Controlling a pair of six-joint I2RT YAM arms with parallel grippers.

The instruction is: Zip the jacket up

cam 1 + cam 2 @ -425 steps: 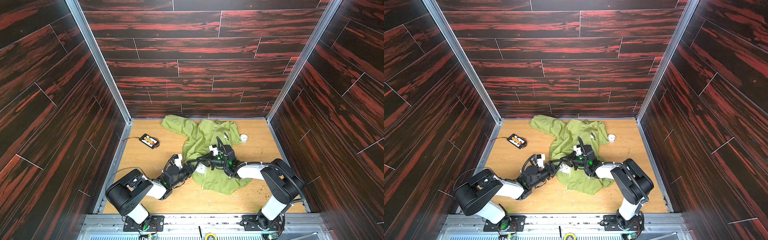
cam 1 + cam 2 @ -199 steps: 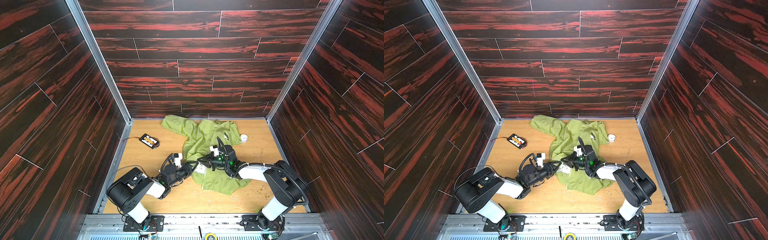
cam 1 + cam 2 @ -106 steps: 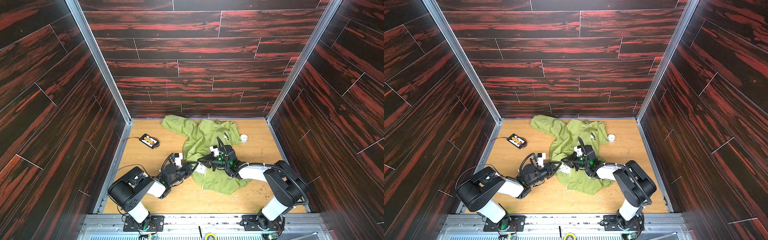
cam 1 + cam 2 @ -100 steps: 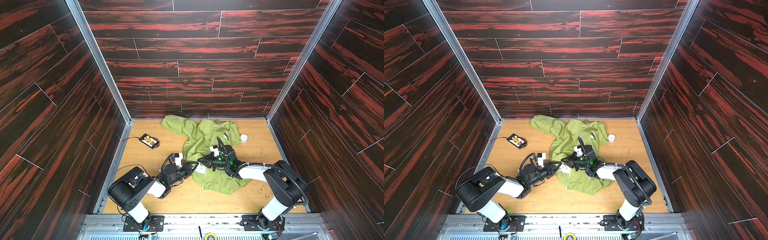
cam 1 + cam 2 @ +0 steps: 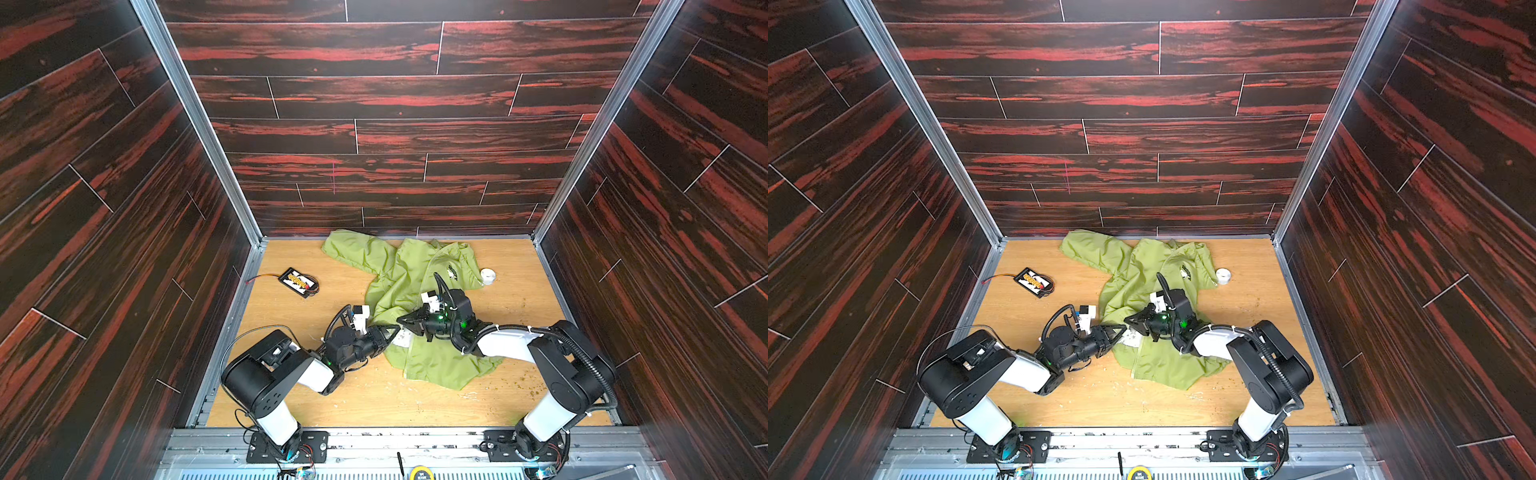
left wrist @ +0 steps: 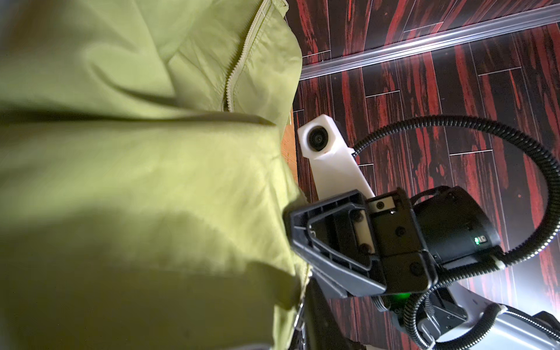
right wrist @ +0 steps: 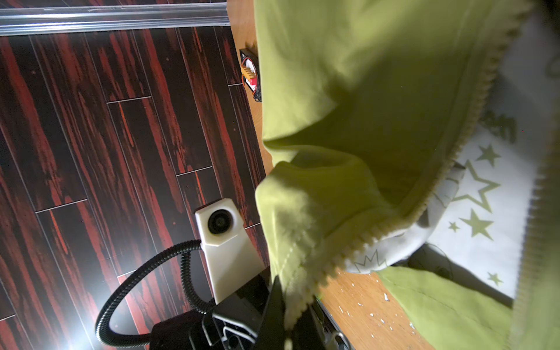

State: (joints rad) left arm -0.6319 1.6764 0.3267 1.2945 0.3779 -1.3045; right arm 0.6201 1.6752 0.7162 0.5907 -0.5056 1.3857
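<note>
**Top views.** Shows the jacket (image 5: 415,274) crumpled on the wooden table (image 5: 310,401), reaching from the back wall past the middle. Places the left gripper (image 5: 392,330) and right gripper (image 5: 402,322) tip to tip at its left side, over a patch of white lining (image 5: 402,338).

**Left wrist view.** Shows the right gripper (image 6: 292,233) closed on the jacket's edge, with zipper (image 6: 239,60) teeth beyond.

**Right wrist view.** Shows the zipper edge between the left gripper's (image 7: 288,312) nearly closed jaws; cannot tell whether clamped. Reveals star-printed lining between separated zipper rows.

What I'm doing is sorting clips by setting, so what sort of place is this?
Probably a robot test booth: two arms bolted to a metal rail, a wooden table boxed in by dark walls, a jacket on it.
</note>
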